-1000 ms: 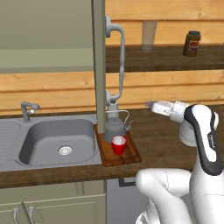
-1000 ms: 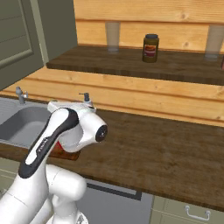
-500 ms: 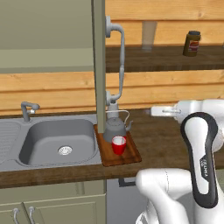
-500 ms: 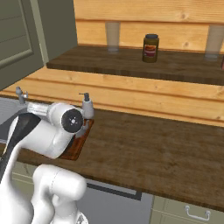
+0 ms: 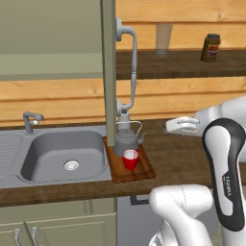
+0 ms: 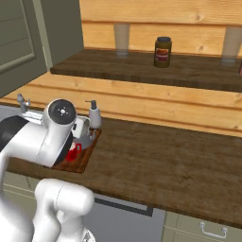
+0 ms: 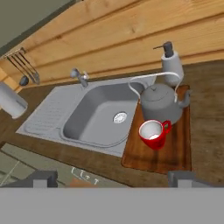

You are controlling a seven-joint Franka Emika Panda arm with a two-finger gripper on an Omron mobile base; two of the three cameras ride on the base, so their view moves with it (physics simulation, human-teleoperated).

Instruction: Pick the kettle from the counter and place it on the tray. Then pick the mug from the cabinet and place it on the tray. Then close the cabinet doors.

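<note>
Mug (image 6: 72,152) half hidden behind arm.

tray (image 6: 87,156): partly hidden behind the arm in the right base view
mug (image 6: 72,153): much of it shows there
kettle (image 5: 127,141): left side behind the cabinet door (image 5: 108,72)
sink (image 5: 29,161): left end cut off

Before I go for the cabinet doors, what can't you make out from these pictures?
- Cabinet doors: left base view shows one edge-on, its top cut off by the frame; how far open, unclear.
- Mug and kettle: right base view, partly hidden behind the arm.
- Tray: hand view, front right corner hidden by a gripper finger.
</note>
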